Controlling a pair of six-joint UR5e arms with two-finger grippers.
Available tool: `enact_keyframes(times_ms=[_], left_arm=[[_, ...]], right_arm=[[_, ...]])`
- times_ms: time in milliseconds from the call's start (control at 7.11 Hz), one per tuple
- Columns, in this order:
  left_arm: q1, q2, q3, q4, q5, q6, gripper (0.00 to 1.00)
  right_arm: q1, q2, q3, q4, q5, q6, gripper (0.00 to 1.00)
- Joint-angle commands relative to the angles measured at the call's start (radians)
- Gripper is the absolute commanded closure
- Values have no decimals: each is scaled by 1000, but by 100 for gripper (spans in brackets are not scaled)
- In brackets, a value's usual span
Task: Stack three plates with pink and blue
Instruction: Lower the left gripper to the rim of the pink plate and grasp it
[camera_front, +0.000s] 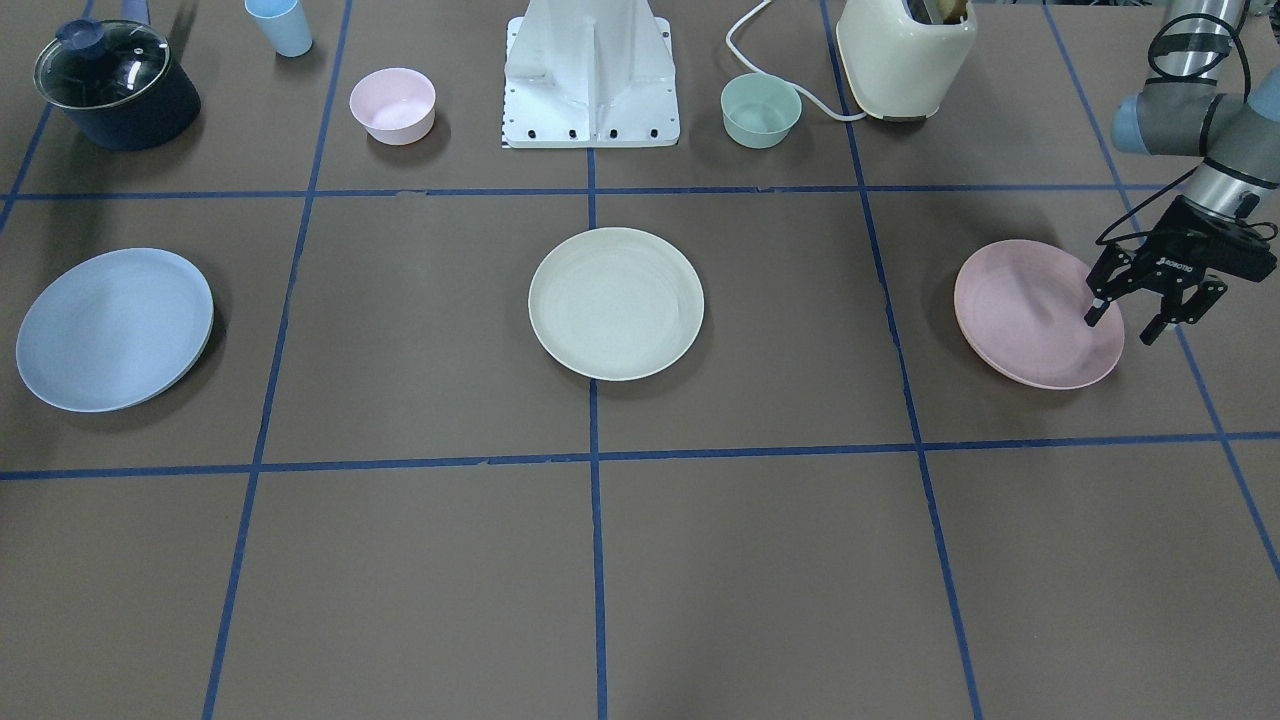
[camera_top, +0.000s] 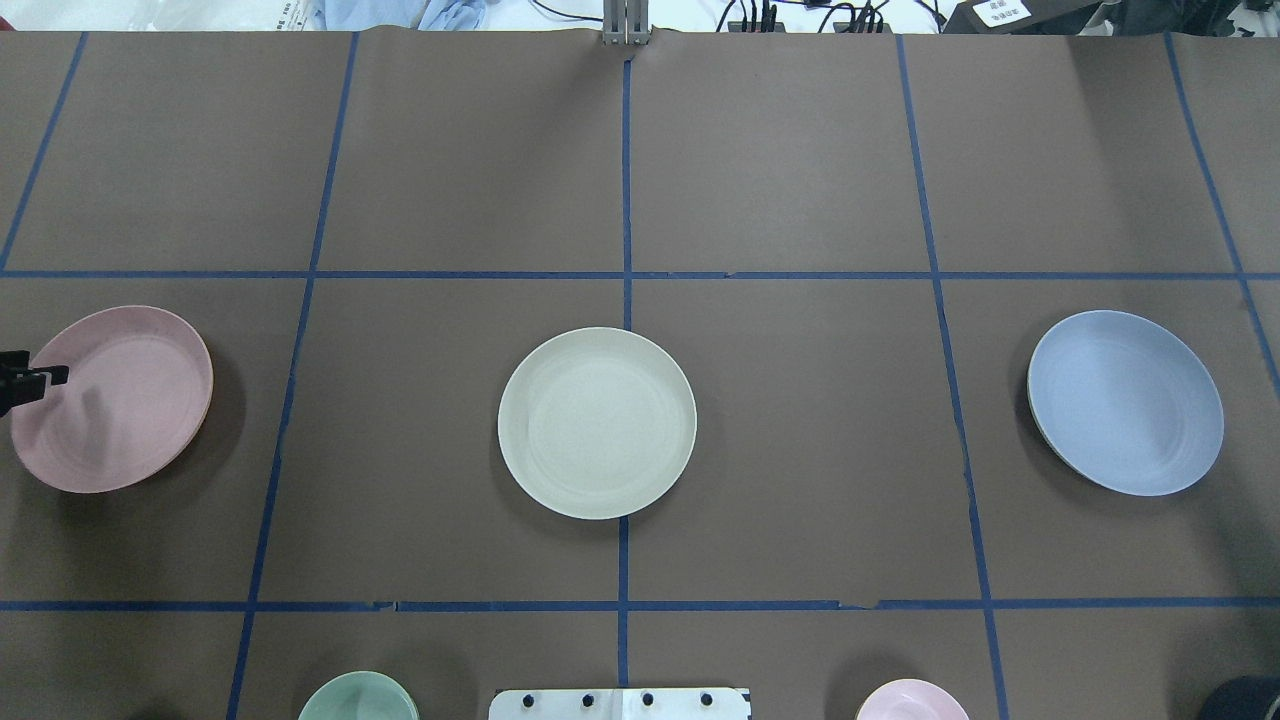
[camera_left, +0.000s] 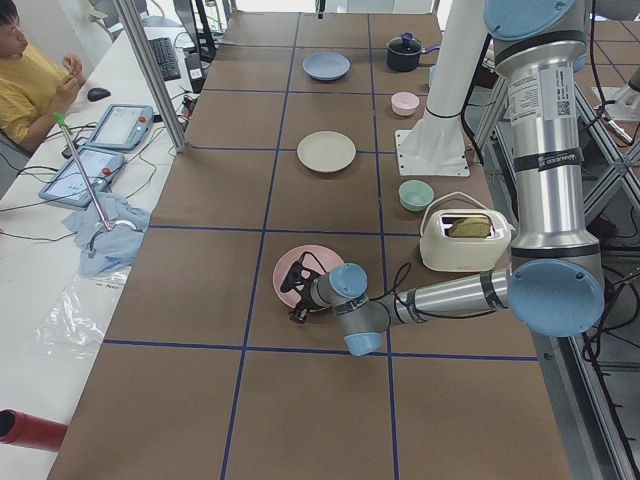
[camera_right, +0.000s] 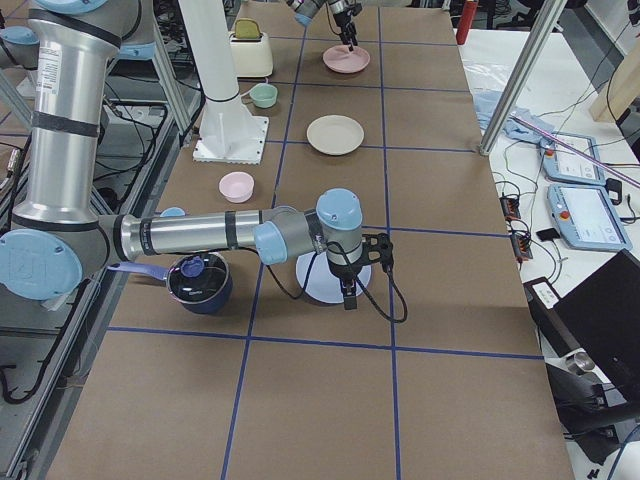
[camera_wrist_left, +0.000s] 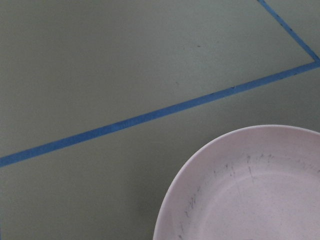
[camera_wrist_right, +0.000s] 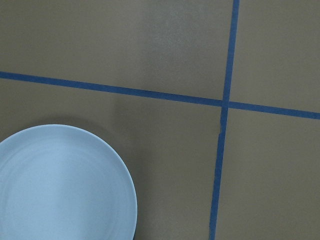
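The pale pink plate (camera_front: 1030, 310) lies flat on the robot's left side of the table. My left gripper (camera_front: 1125, 325) is open and empty, just above the plate's outer rim, with one fingertip over the plate. The left wrist view shows that rim (camera_wrist_left: 250, 200). The cream-white plate (camera_front: 615, 303) lies at the table's middle. The pale blue plate (camera_front: 115, 328) lies on the robot's right side. My right gripper (camera_right: 347, 295) shows clearly only in the exterior right view, above the blue plate's (camera_right: 312, 285) outer edge; I cannot tell whether it is open or shut.
Along the robot's edge stand a dark lidded pot (camera_front: 115, 85), a blue cup (camera_front: 280, 25), a small pink bowl (camera_front: 392, 104), the white robot base (camera_front: 590, 80), a small green bowl (camera_front: 761, 109) and a cream toaster (camera_front: 905, 55).
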Motion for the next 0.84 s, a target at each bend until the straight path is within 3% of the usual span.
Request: enact_keyframes(times_ms=[0, 422, 704], left_arm=[[2, -1, 5, -1, 1, 2, 100], [0, -6, -44, 5, -15, 5, 100], [-3, -37, -168, 124, -157, 5, 100]], right_arm=[[0, 0, 0, 0, 0, -1, 0], [0, 0, 0, 0, 0, 0, 0], [0, 0, 0, 0, 0, -1, 0]])
